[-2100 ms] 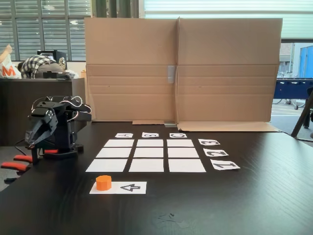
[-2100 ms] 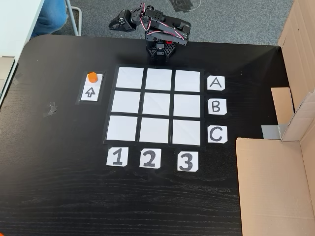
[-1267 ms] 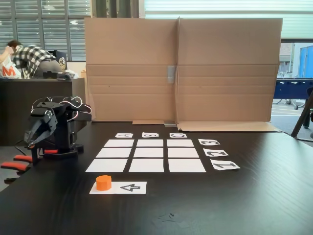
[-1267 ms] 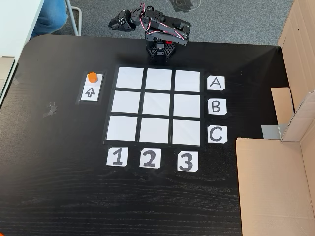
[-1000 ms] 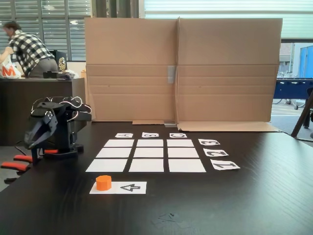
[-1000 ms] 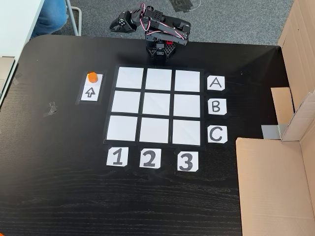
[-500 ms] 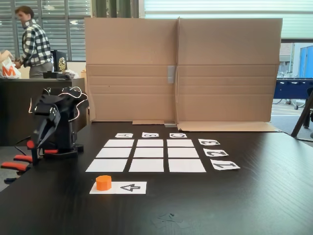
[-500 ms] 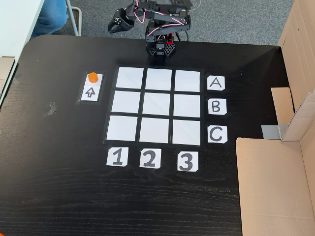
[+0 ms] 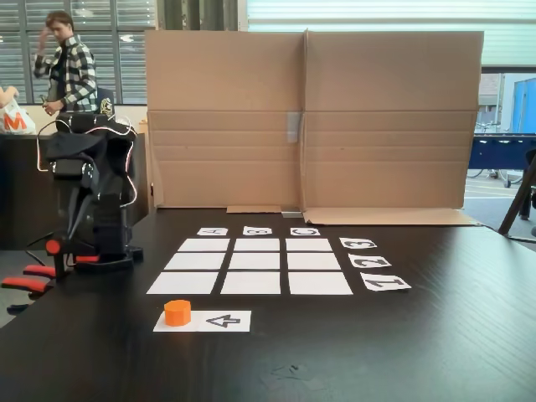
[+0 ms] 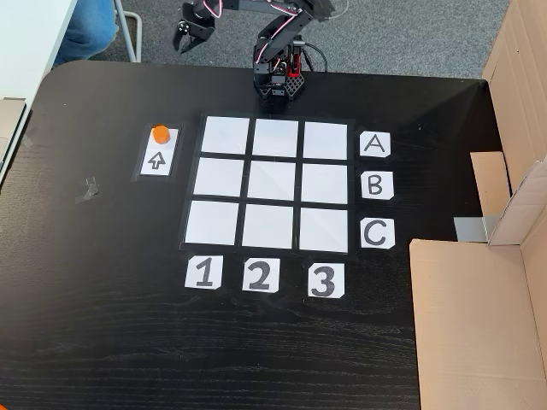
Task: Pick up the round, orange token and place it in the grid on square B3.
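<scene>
The token [image 10: 160, 132] sits on the upper end of a long white card with a black arrow [image 10: 158, 155], just left of the grid [image 10: 268, 183] in the fixed view from above. The gripper [image 10: 185, 35] hangs in the air past the far edge of the table [image 10: 94, 282], up and a little right of the token in that view, and its two fingers stand slightly apart with nothing between them. So the token lies toward the camera and a little to the left from the gripper, and also lower, and the arm probably has to reach forward and down to meet it. The token is a short many-sided block, so a pair of opposite flat sides looks best for the grasp.

Square B3 [image 10: 325, 184] is the right cell of the middle row, just beside the card "B" [image 10: 377, 184] and above the card "3" [image 10: 325, 281]; it is blank.

The table is dark, wood-grained and flat. In the low fixed view a cardboard wall [image 9: 310, 117] stands behind the grid, and a person [image 9: 63, 63] in a checked shirt stands far in the background.
</scene>
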Robot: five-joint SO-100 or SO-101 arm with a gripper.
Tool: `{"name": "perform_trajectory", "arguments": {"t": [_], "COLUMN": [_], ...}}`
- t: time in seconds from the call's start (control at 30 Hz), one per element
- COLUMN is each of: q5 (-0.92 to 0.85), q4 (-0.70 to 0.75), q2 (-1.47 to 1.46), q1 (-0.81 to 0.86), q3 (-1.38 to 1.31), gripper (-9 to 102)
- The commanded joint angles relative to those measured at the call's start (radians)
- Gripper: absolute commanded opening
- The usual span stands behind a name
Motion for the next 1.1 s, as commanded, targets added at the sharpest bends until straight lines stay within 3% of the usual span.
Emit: {"name": "perform_trajectory", "arguments": {"t": [0.0, 0.17, 0.53, 1.07], "q5": [-0.054, -0.086, -0.121, -0.318], "q4": [0.143, 0.250, 0.261, 0.261], "q2": [-0.124, -0.279, -0.603, -0.793], "q1": [-0.009, -0.021, -0.058, -0.172], "q3": [-0.207, -0.365, -0.621, -0.721], "gripper": [16, 32, 67, 74]}}
